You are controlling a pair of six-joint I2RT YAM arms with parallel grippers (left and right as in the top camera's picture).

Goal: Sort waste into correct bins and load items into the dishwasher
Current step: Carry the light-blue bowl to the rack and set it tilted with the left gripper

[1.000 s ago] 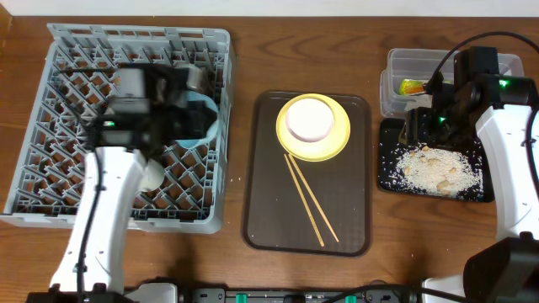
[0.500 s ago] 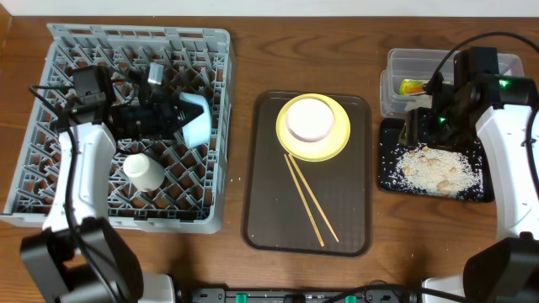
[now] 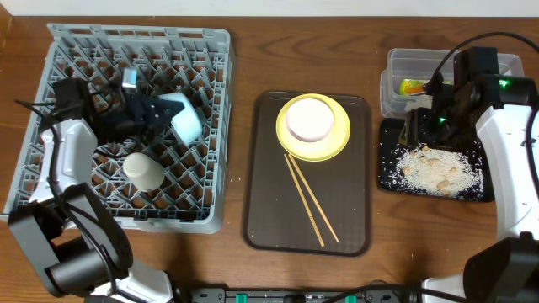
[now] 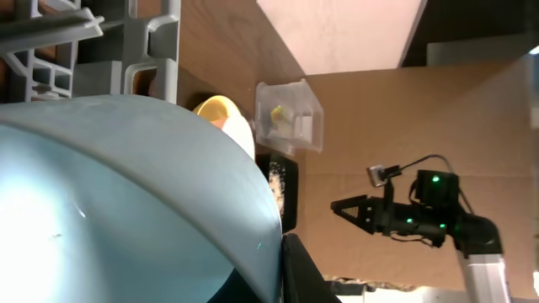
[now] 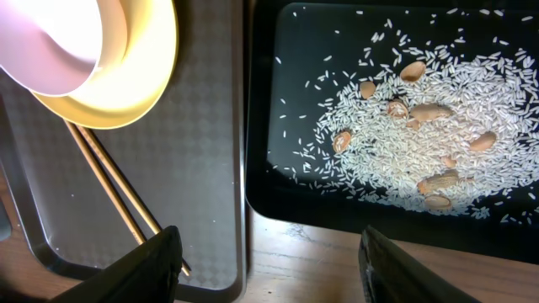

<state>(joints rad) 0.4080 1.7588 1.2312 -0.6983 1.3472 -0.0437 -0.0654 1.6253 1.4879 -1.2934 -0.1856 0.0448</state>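
Two chopsticks [image 3: 310, 200]: nearest of the items, side by side on the brown tray [image 3: 269, 210]. Their long axis runs diagonally from the plate's near edge toward the near right corner. Being thin and flat on the tray, they would likely be hard to pinch, and one could roll off the other.
White cup [image 3: 143, 168]: already among the pegs in the near part of the dish rack [image 3: 135, 34], right of its middle. Whether it sits mouth up or down is not clear.
Right gripper [image 5: 269, 244]: jaws spread wide and holding nothing. It hovers over the near left edge of the black tray [image 3: 387, 135].
Rice crumbs [image 3: 438, 168]: heaped in the black tray with strays scattered around. A low sweep of the open jaws could push grains over the shallow wall.
Yellow plate [image 3: 337, 139]: flat on the tray's far half, with the white bowl [image 3: 310, 119] sitting in it.
Left gripper [image 3: 162, 114]: reaches sideways inside the rack and appears clamped on the bowl.
Light blue bowl [image 3: 184, 118]: in the rack's right side, about midway back, tipped up on its rim. If it is let go before it seats between pegs, it may flop flat or knock the cup. Which way its mouth faces I cannot tell.
Clear tub [image 3: 404, 57]: farthest back, holding the wrapper [image 3: 412, 86].
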